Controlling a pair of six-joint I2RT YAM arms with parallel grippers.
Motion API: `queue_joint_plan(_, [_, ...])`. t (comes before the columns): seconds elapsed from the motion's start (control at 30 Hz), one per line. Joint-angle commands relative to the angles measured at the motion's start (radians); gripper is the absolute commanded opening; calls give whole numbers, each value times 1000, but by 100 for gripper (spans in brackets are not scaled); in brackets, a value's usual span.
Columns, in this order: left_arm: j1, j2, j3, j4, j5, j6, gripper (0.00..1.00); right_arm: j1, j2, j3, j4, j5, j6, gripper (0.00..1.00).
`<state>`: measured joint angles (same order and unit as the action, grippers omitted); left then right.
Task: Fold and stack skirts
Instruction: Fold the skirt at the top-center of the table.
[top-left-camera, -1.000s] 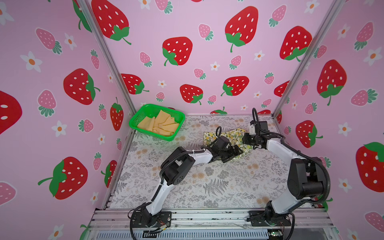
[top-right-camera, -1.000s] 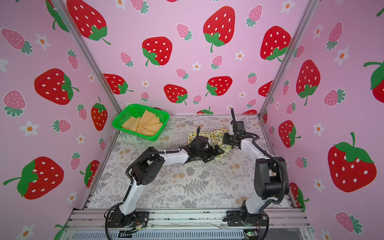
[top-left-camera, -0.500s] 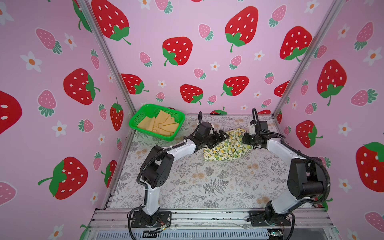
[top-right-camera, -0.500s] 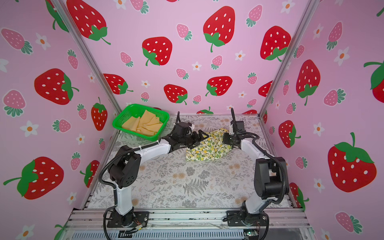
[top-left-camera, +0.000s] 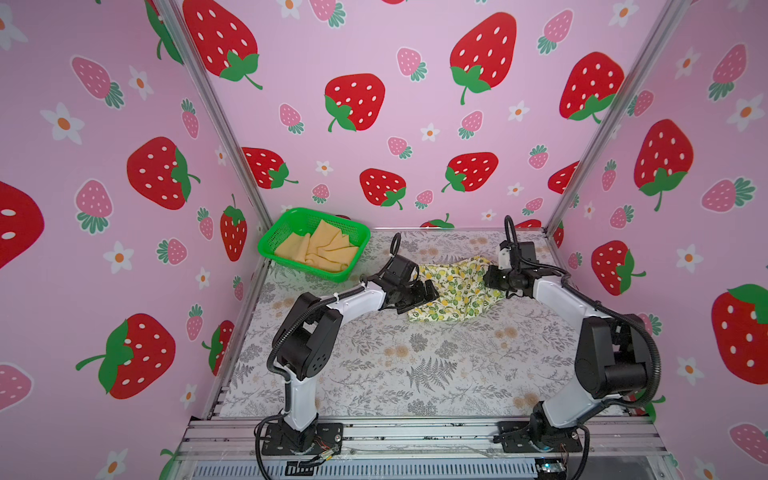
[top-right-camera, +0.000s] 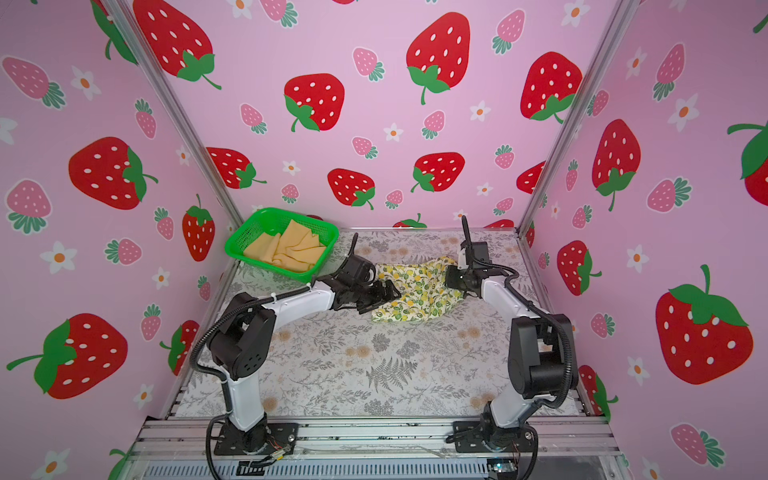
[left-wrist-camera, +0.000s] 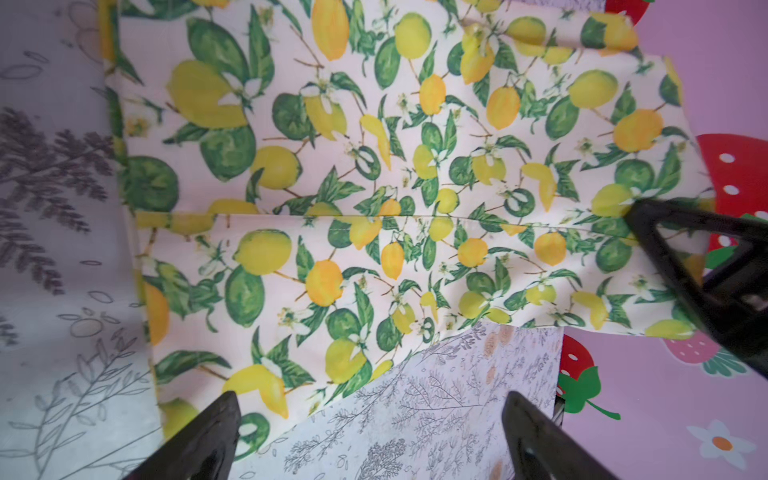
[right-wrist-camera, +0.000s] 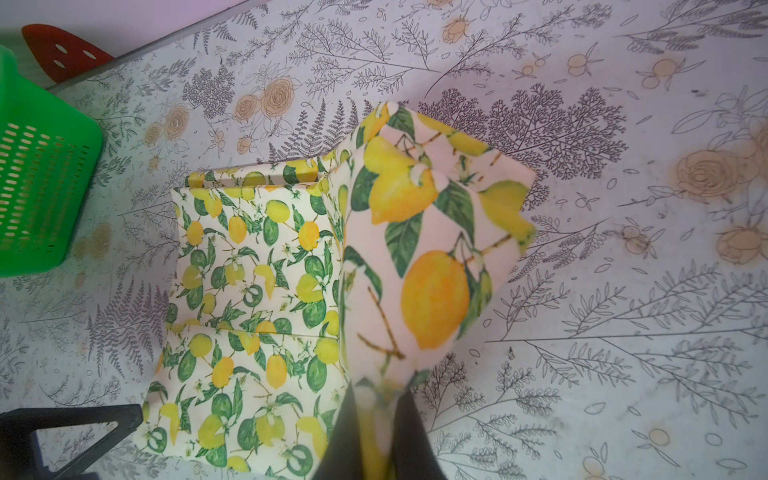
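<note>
While our right hand (right-wrist-camera: 376, 403) pinches a lifted corner of the lemon-print skirt (top-left-camera: 455, 291), lying on the counter (top-left-camera: 415, 365) near the green basket (top-left-camera: 266, 250), probably to carry a fold over, our left hand (left-wrist-camera: 370, 409) hovers open at its basket-side edge; the mustard skirt (top-left-camera: 320, 251) sits crumpled inside that basket.

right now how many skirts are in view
2: lemon-print skirt on the table, one edge pinched by the right gripper; mustard skirt in the green basket. Others could hide beneath.
</note>
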<state>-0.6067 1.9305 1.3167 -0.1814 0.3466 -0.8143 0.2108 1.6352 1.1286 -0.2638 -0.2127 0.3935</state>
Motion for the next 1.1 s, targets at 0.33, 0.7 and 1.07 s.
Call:
queue_joint_plan(0.33, [10,30,-3,-44,-34,41,99,61,18,60,11,-26,36,0])
queue_joint_plan(0.7, [7,92,3,-35,-25,43,99,105,45,125,-10,-21,61,2])
queue_joint_plan(1.07, [5,116,25,-34,-13,46,99,171,151,183,27,-104,161,3])
